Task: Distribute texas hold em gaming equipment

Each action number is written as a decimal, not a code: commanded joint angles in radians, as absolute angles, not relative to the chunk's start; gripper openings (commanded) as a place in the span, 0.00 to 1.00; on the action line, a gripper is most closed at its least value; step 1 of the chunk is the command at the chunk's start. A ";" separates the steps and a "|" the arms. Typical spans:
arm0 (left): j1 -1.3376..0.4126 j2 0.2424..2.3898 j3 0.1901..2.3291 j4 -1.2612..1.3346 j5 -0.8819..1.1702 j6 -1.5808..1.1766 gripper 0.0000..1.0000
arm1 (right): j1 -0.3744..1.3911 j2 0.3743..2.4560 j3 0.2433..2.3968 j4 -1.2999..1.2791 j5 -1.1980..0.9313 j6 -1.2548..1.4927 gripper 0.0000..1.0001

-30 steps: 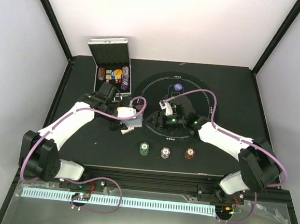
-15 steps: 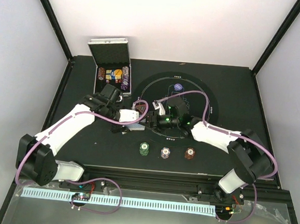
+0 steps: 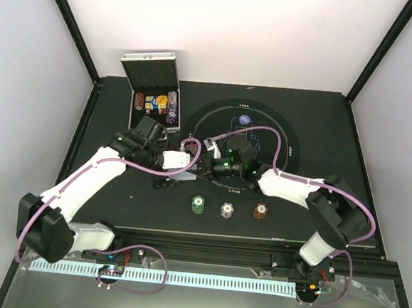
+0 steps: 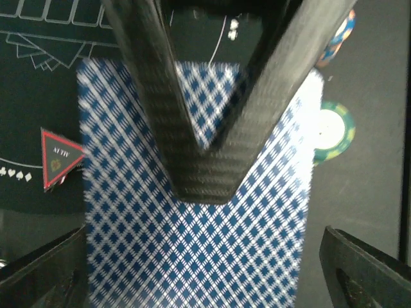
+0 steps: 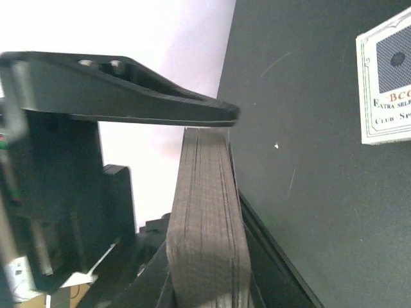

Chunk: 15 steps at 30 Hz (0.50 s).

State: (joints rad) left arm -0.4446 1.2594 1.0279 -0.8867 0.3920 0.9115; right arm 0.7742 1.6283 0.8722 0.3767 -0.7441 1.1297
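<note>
Deck of cards point(image 4: 192, 244) is at the mat's point(image 3: 280, 124) near-left rim, checkered back toward my left wrist camera, long axis along the left gripper's reach. The right gripper point(image 3: 206, 170) is clamped on it, and the left gripper point(image 3: 184, 172) is spread wide, fingers either side. One red triangle token point(image 4: 58, 157) lies beside one long edge, the green chip stack point(image 3: 198, 205) near the other. I count three stacks in a row — green chip stack, white stack point(image 3: 227, 210), brown-red stack point(image 3: 261, 211) — plus one blue button point(image 3: 245, 120).

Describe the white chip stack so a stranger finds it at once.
Find the round printed mat in the middle of the black table. Beyond its near edge, three small chip stacks sit in a row. The white chip stack is the middle one, between a green stack on the left and a brown-red stack on the right.
</note>
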 commanded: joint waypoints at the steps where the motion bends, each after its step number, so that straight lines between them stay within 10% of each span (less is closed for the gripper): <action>1: -0.459 1.190 1.055 -0.857 0.525 0.876 0.99 | 0.785 1.627 0.841 0.456 -0.759 1.153 0.01; 15: -0.459 1.200 1.014 -0.868 0.593 0.939 0.99 | 0.794 1.602 0.833 0.513 -0.771 1.209 0.01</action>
